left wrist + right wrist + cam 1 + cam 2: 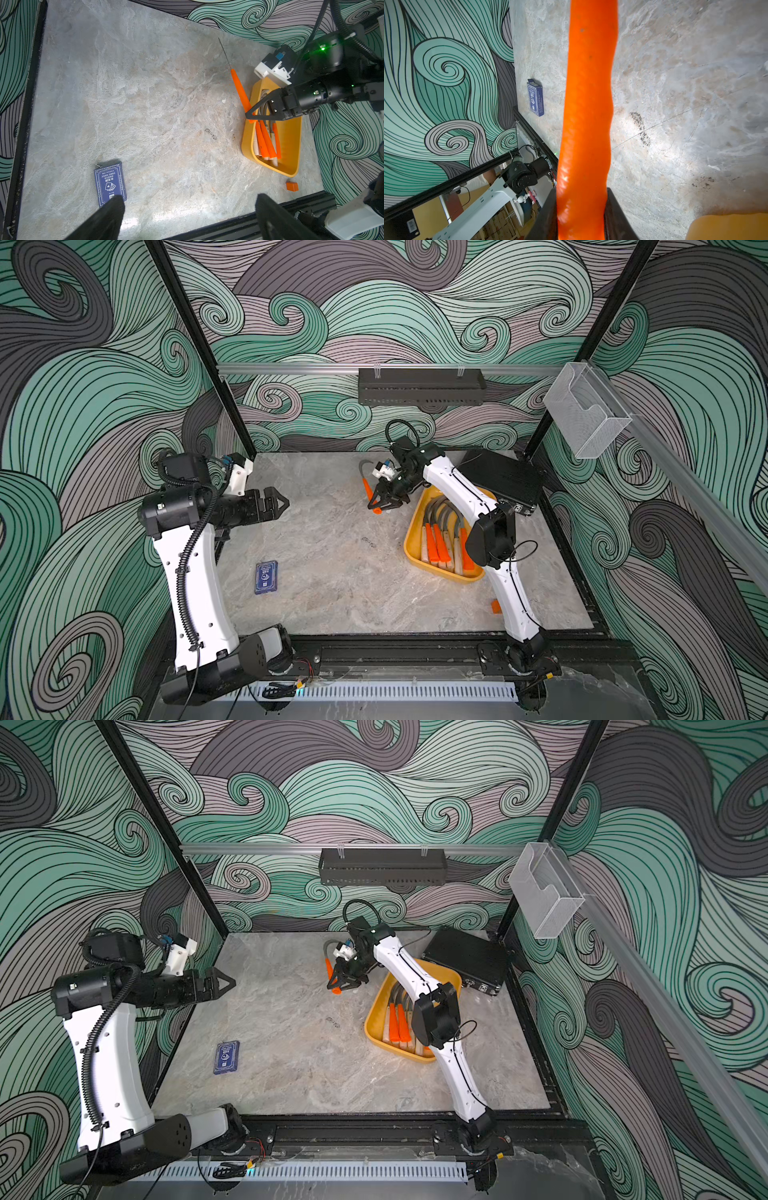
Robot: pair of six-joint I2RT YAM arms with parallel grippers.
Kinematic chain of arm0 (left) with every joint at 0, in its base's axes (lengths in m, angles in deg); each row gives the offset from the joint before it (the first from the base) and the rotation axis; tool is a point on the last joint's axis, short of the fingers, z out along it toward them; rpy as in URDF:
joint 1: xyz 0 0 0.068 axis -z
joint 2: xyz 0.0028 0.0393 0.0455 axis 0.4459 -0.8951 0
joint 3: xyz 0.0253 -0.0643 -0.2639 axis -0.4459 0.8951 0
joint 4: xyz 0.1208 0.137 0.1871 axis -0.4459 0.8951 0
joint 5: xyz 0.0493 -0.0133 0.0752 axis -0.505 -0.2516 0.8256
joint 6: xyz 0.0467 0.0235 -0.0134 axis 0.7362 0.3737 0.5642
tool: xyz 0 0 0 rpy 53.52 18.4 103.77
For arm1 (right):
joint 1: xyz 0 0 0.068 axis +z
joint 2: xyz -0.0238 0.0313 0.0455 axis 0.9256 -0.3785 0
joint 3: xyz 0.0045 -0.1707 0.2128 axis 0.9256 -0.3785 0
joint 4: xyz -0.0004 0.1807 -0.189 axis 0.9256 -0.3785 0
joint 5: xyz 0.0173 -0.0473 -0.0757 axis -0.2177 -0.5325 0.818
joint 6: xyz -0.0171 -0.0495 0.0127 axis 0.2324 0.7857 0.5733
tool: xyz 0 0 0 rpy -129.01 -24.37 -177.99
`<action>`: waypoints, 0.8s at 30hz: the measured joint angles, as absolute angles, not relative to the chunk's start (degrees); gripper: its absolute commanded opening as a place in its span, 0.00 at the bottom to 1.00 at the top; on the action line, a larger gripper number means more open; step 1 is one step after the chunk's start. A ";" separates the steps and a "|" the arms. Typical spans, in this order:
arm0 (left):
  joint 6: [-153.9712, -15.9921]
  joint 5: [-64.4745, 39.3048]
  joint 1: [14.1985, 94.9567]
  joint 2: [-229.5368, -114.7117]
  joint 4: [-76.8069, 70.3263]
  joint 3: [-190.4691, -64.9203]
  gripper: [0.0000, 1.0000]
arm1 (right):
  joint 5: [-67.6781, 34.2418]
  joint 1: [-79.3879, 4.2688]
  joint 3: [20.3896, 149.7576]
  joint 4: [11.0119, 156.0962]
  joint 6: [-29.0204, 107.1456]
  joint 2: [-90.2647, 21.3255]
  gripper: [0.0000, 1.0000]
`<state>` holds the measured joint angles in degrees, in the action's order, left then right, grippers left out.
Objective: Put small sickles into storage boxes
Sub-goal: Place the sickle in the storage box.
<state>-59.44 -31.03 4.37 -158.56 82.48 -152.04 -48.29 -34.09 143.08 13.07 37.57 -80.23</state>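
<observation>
My right gripper is shut on the thick end of a small sickle's orange handle, held above the table just left of the tray's far end. Its grey blade curves toward the back wall. The storage box, a yellow tray, lies at the right under my right arm and holds several sickles with orange and pale handles. In the left wrist view the held sickle hangs beside the tray. My left gripper stands open and empty at the far left, above the table.
A blue card box lies at the front left. A small orange cube sits near my right arm's base. A black case lies behind the tray. A black rack and a clear bin hang on the rails.
</observation>
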 measured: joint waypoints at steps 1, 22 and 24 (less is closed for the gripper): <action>-59.44 -31.05 4.37 -158.56 82.48 -152.04 0.98 | -48.73 -33.85 141.75 13.07 37.79 -79.10 0.00; -59.53 -32.50 4.37 -158.60 81.93 -152.08 0.99 | -52.40 -33.96 99.89 13.39 41.40 -37.00 0.00; -59.69 -32.76 4.37 -158.60 81.69 -152.08 0.99 | -52.12 -35.32 95.85 13.35 41.25 -32.61 0.00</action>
